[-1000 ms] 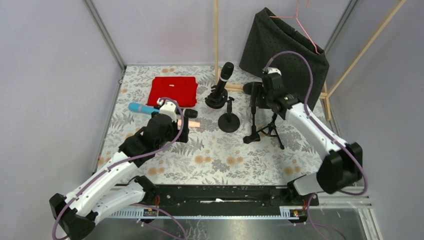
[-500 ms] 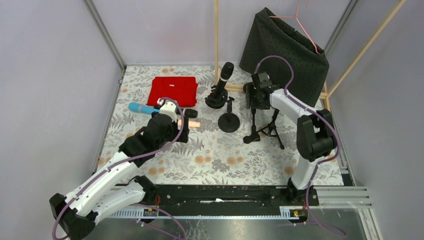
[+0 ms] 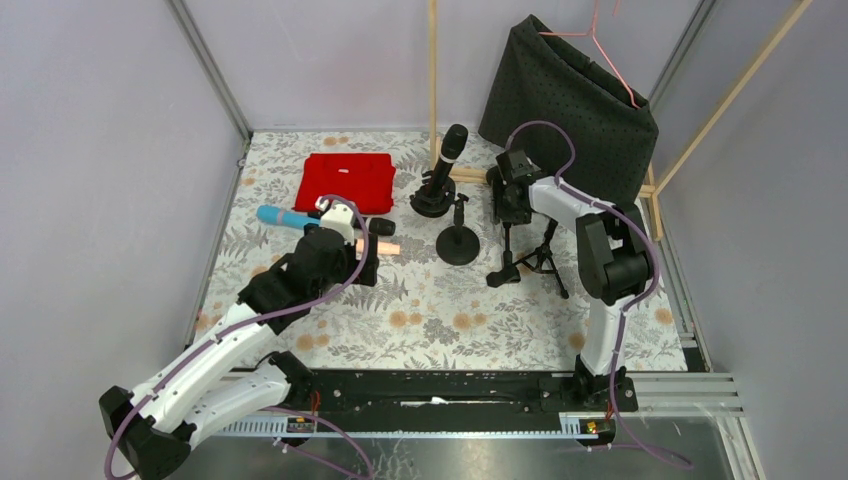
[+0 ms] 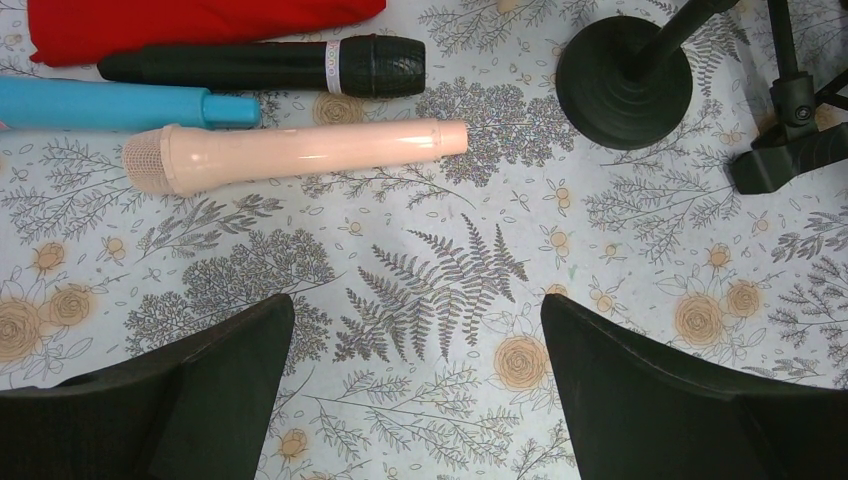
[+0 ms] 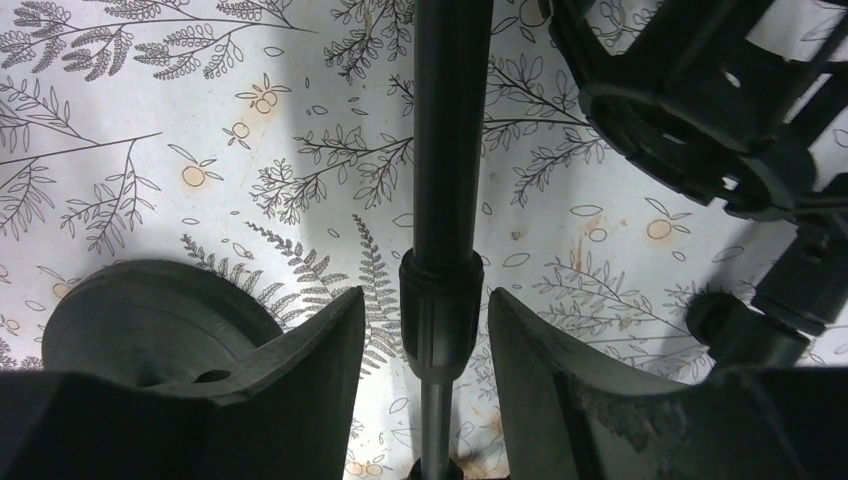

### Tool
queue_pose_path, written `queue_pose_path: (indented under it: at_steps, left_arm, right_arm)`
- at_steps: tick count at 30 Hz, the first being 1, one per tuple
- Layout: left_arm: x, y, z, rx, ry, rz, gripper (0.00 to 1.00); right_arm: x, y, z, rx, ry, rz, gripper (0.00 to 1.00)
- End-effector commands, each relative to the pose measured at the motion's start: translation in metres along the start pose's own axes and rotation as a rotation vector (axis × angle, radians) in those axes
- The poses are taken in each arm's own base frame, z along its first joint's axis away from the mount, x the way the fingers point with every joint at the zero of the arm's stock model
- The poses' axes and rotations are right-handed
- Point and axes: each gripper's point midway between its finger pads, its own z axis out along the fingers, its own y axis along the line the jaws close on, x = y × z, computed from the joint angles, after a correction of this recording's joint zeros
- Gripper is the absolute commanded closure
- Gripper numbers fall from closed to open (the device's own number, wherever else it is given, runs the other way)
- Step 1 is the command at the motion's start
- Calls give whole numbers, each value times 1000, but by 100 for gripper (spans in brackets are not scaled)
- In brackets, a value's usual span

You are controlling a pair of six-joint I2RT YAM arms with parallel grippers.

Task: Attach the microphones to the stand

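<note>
Mics first: three of them lie loose on the counter, side by side, out around 10 o'clock from its middle. From the left wrist view we get the loose black mic farthest out, the blue mic just beside it, then the peach mic nearest the camera. A red cloth sits right at their 12 o'clock. The left end effector hangs over the counter at 6 o'clock of the peach mic, fingers wide apart, holding nothing.

The other black mic is already up in a round stand at 12 o'clock of the counter, leaning a bit. A second round stand sits at its 5 o'clock, and the tripod is at 3 o'clock of that one.

The right end effector is on the tripod, fingers narrow and straddling its pole at the collar. We can see a sliver of counter between the pole and one finger, so it isn't clamped.
</note>
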Motion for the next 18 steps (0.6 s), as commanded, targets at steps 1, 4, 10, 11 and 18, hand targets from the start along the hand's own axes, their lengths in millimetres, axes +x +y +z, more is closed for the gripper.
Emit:
queue_pose_path:
  at_steps: [1,4,10,11,18]
  left_arm:
    - [-10,-4,3,19,-38,-4,1]
    - [-10,-4,3,19,-36,-4,1]
    - [-10,-5,3,21,-35,-2,1]
    - [-9,-5,3,21,-34,-1,1]
    - [-10,-5,3,21,-36,-1,1]
  right_arm:
    - [-9,4,7,-20,-28,2,46]
    - [-6,3,10,-17,-24,-1,52]
    - [2,-1,12,-11,-19,-4,64]
    - [4,-2,13,-10,-16,-5,68]
    - [14,-5,2,-19,-18,-6,92]
